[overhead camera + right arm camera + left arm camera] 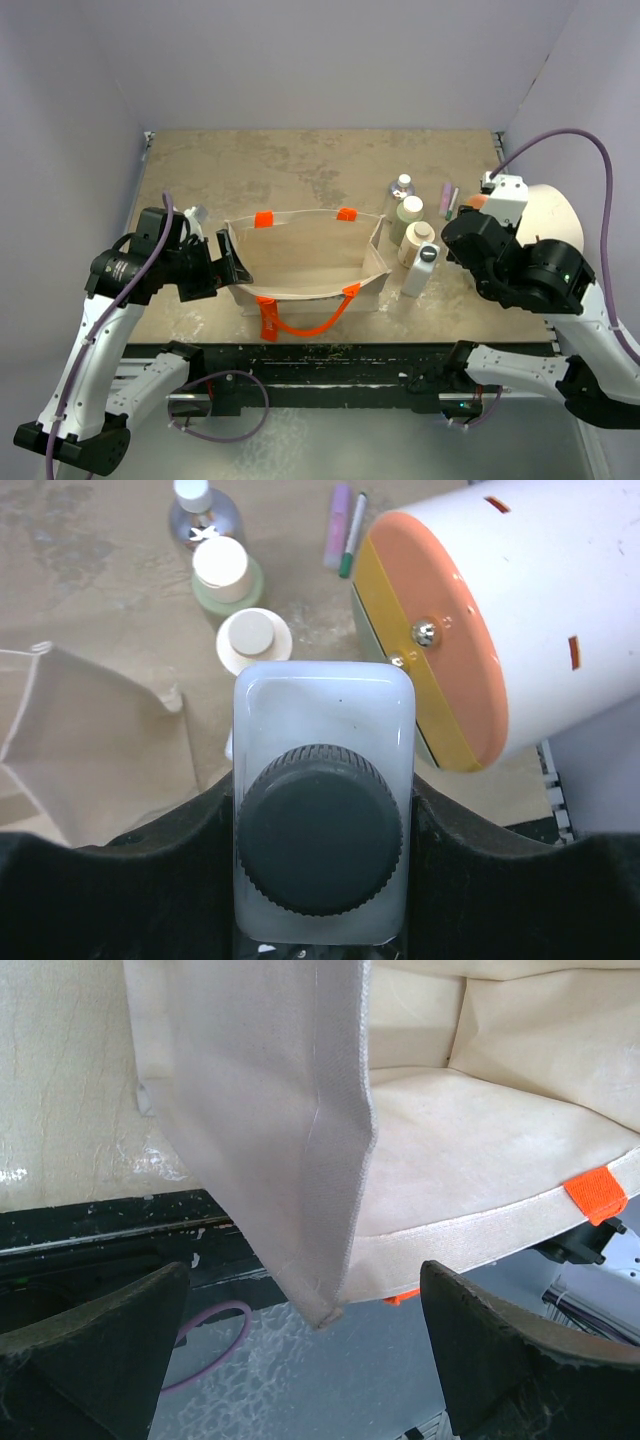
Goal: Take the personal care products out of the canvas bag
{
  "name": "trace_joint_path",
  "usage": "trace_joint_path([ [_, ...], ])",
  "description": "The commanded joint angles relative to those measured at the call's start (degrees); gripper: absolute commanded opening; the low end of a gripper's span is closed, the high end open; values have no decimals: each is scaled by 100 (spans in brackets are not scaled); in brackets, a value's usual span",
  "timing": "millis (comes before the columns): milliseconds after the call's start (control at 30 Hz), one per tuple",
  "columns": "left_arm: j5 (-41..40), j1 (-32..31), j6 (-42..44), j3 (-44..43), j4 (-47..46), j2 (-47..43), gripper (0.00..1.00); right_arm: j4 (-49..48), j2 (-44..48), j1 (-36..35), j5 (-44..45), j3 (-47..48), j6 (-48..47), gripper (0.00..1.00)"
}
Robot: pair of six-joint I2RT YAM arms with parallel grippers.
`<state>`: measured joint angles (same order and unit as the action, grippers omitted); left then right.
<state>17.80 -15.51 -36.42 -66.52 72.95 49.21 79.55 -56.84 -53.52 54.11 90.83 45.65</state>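
Observation:
The canvas bag [305, 262] stands open in the middle of the table, orange handles on both long sides. My left gripper [230, 268] is open at its left end; in the left wrist view the bag's end wall [270, 1110] hangs between the spread fingers [500, 1350], ungripped. My right gripper [447, 248] is shut on a white bottle with a dark grey cap [320, 825], just right of the bag [422, 268]. A clear bottle [402, 187] and two beige-green bottles [408, 213] [417, 240] stand beside it. The part of the bag's inside that shows holds nothing.
The big cream cylinder with orange-yellow face [440, 640] lies at the right, close to my right gripper. Two pens [342, 525] lie to the left of it. The table's dark front rail [330, 355] runs just below the bag. Walls close the back and sides.

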Motion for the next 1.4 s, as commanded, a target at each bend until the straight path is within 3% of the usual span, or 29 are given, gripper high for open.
trace_joint_path([
  [0,65,-22,-32,-63,-78,-59,100,-370,252,263,521,-259,353,0],
  [700,55,-21,36,-393,146,-9,100,-566,182,487,-221,-2828,4003,0],
  [1033,-16,-20,82,-485,168,-2,100,-812,86,490,-304,-3664,4524,2],
  [1367,3,-22,90,-548,118,69,100,-1482,104,491,-443,-4209,4405,4],
])
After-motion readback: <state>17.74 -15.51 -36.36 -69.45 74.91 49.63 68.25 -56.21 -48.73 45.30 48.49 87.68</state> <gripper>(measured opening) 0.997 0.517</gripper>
